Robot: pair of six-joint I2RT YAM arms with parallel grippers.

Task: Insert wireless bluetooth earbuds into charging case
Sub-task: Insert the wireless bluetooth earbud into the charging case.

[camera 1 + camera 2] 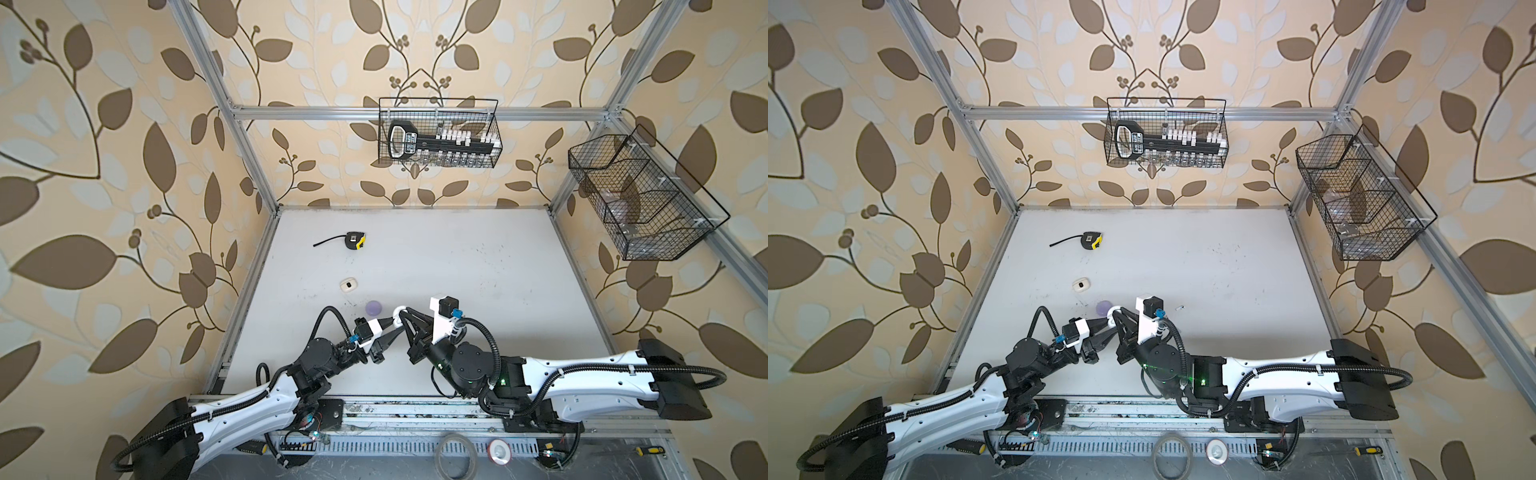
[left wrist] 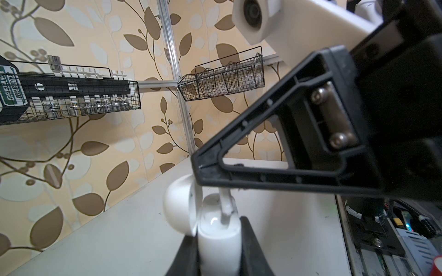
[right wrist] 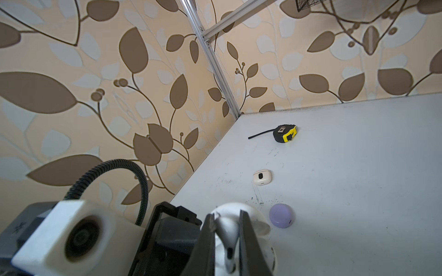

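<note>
White plastic charging case, lid open, is clamped in the left gripper; small white stemmed earbud is pinched by right gripper.

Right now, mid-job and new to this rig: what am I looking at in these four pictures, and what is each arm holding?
Two robot arms work over a white table. Two pictures look down from above, nearly alike; the other two come from a camera on each arm's wrist. The left end effector is shut on an open white charging case, lid swung back. The right end effector is shut on a white earbud, held at the case's opening; whether it is seated I cannot tell. On the table lie a closed lilac case, a cream case and a black-and-yellow tape measure. On the walls hang wire baskets.
</note>
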